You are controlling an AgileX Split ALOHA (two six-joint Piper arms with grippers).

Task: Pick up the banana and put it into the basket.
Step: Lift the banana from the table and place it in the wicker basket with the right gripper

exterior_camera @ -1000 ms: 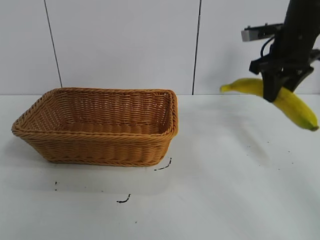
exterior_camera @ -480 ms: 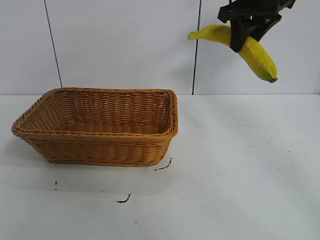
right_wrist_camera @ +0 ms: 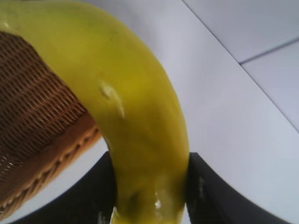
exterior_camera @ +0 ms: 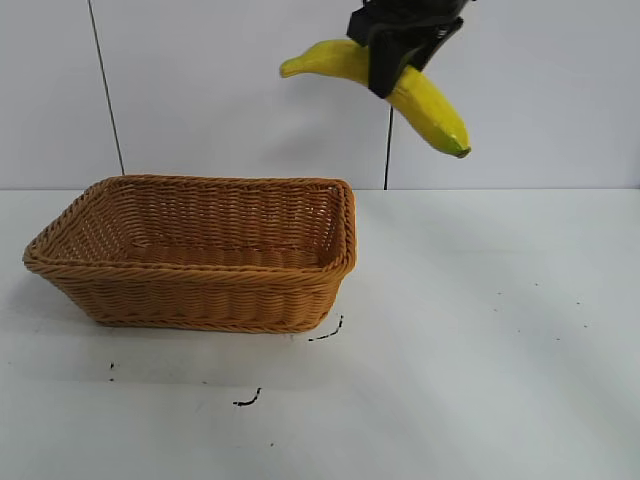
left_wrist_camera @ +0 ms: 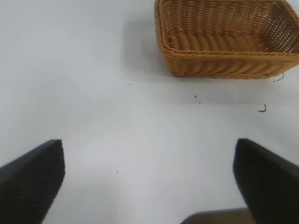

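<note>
The long curved yellow banana [exterior_camera: 425, 95] is held clamped mid-length in the right pincer [exterior_camera: 393, 62], high above the right end of the tan woven wicker basket [exterior_camera: 200, 290] for rim clearance, while the left pincer [left_wrist_camera: 149, 182] is parked wide.

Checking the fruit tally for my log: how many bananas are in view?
1. The banana hangs high in the air, clamped in the right gripper, just right of the basket rim. The basket's visible interior looks empty; none shows on the table.

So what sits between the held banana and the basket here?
Nothing: the exterior view shows only open air between the banana, clamped in the right pincer, and the basket below and leftward.
</note>
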